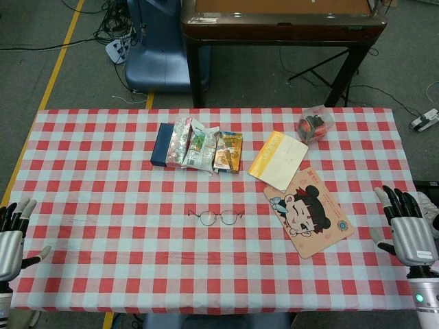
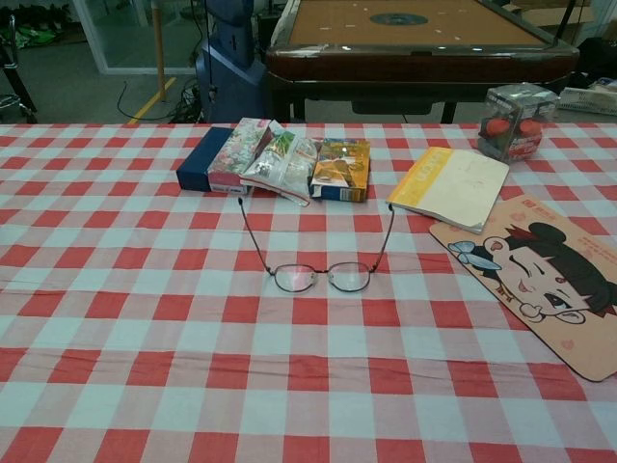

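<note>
One glasses (image 1: 215, 217), three snack packets (image 1: 202, 145), one notebook (image 1: 278, 160), two open-fingered hands (image 1: 14, 236)

glasses (image 1: 215, 217), notebook (image 1: 278, 160), snack packets (image 1: 202, 145)

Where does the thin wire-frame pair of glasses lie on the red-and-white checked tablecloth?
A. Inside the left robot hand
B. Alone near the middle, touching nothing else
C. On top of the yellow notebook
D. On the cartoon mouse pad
B: the thin wire-frame pair of glasses lies unfolded on the red-and-white checked tablecloth, apart from every other item and from both robot hands.
</note>
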Robot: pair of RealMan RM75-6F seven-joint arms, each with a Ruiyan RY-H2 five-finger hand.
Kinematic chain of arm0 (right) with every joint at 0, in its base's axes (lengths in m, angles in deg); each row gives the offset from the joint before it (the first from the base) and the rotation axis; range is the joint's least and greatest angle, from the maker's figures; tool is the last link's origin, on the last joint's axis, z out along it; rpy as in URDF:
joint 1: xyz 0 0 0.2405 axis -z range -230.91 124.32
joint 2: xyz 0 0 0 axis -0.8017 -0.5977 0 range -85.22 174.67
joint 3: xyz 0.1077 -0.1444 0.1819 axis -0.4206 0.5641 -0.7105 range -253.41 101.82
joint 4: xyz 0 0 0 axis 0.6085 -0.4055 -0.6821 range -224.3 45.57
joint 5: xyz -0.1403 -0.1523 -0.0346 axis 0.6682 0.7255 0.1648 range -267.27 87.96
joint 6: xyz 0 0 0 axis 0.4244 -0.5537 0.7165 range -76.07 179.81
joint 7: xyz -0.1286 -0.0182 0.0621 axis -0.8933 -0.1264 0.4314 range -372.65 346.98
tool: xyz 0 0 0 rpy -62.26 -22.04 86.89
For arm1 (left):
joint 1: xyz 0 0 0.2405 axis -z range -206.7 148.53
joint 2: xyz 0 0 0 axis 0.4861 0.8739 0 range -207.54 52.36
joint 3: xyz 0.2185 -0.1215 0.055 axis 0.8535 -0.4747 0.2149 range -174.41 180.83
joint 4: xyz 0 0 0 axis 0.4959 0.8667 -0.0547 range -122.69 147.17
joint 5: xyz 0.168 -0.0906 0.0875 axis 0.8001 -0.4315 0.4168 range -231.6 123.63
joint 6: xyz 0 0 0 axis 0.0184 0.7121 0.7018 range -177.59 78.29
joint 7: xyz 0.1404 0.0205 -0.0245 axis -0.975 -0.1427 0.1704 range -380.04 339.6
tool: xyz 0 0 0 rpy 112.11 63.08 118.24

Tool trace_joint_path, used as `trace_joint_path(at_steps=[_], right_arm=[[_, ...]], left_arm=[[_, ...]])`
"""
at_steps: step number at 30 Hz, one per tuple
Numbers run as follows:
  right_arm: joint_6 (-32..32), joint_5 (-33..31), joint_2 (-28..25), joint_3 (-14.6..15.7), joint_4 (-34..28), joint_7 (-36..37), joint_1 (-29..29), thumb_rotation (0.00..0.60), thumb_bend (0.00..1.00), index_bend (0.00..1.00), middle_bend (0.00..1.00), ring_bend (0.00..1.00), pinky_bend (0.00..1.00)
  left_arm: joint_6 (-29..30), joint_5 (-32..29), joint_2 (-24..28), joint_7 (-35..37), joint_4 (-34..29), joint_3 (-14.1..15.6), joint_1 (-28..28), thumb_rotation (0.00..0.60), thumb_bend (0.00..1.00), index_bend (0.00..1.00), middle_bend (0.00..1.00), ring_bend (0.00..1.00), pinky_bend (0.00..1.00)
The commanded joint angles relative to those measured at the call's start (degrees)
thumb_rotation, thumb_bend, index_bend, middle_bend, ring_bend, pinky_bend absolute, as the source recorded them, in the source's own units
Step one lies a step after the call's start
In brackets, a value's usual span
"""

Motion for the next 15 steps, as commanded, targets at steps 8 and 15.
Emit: trace_joint_path(at_steps=[8,15], right_arm=[[-0.48,1.21,-0.57,-0.20,-0.50,0.20,-0.48,0.600,0.29,0.00,0.07,0.00,0.05],[-0.23,2.64,-0.59,0.20,-0.60,0.36,-1.04,0.600,0.30,0.00,0.10,0.00,0.05]], left_arm=[[1.17,0.74,-0.80,0.42,1.04,0.08,-0.49,0.600,0.16,0.00,0.00,0.00,0.00],[1.64,1.06,-0.85,0.75,1.21,0.18,-0.84,0.600,0.16,0.00,0.00,0.00,0.00]])
